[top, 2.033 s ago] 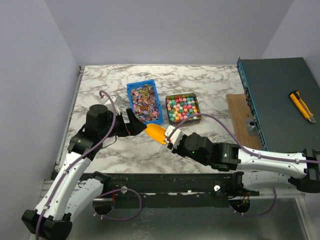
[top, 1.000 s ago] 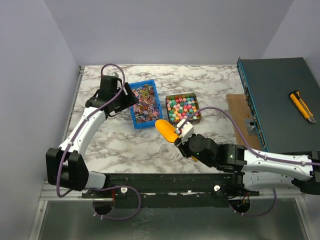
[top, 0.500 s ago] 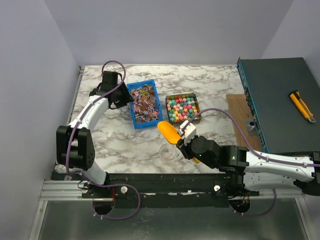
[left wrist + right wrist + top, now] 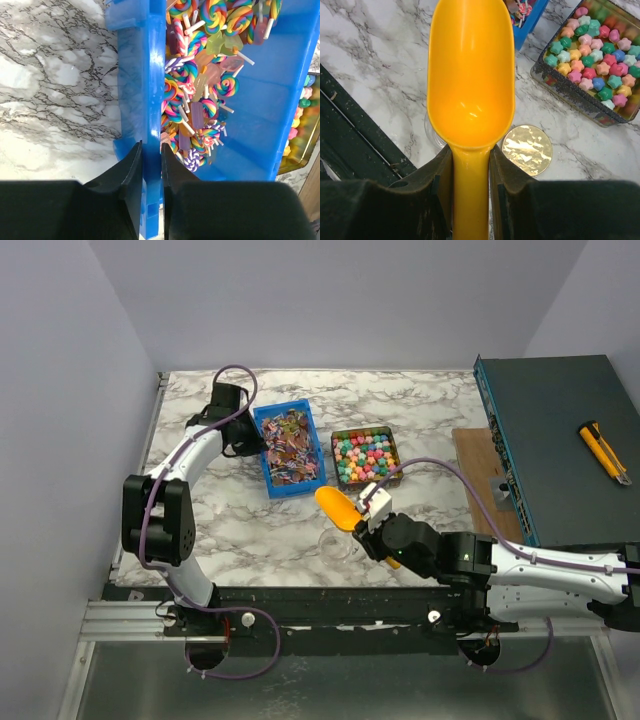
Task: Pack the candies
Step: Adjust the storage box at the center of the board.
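The left gripper (image 4: 151, 148) pinches the side wall of the blue bin (image 4: 131, 75) holding lollipop candies (image 4: 200, 107), mid-table (image 4: 260, 530). The right gripper (image 4: 471, 156) clamps the yellow scoop (image 4: 470, 75) by its handle, near the tin (image 4: 570, 95) of star candies (image 4: 592, 55)

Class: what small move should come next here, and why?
Probably carry the scoop into the candies in the blue bin: the right gripper holds it empty, short of the bin, while the left gripper pinches the bin's wall.
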